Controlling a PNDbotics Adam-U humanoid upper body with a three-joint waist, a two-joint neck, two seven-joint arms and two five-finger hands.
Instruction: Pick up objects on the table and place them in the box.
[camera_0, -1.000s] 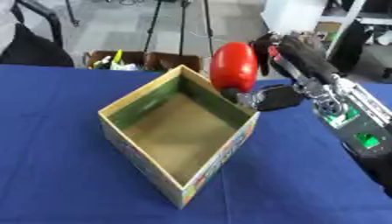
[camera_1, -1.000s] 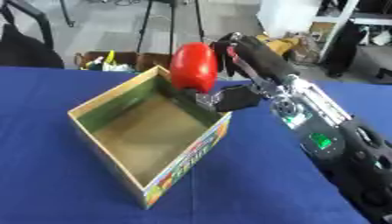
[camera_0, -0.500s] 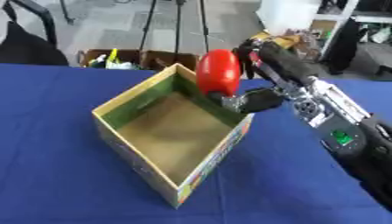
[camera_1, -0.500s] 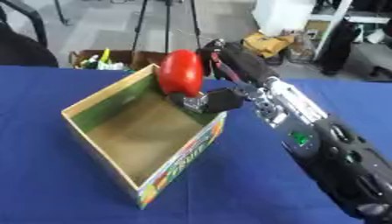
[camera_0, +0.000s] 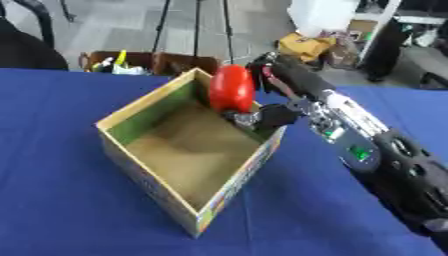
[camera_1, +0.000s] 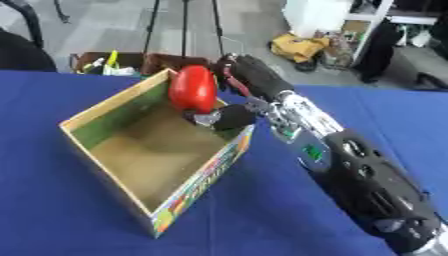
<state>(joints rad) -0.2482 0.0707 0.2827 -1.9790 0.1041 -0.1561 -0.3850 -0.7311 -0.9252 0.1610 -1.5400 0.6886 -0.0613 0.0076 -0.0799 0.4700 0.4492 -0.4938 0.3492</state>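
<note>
1. Left side: I see bare blue counter (camera_0: 52, 165). The left hand shows in neither view, so I report nothing of it.
2. Centre: the box (camera_0: 149, 167) sits open-topped on the counter, one corner toward me, green inner walls and a plain brown floor. I see nothing lying inside it.
3. Over the box's far right corner: the red object (camera_0: 231, 89), smooth and rounded, hangs above the rim and partly over the interior. It touches neither the floor nor, as far as I can tell, the wall. I judge it is held high so it clears the rim before release.
4. Right of centre: my right hand (camera_0: 273, 92) reaches in from the right, fingers (camera_1: 238, 65) curled behind the red object and the thumb closing from below, clamped on it.
5. Judgement: I am at the placing step. The next move calls for carrying it further over the floor and lowering. A release here risks it striking the rim and rolling out.
</note>
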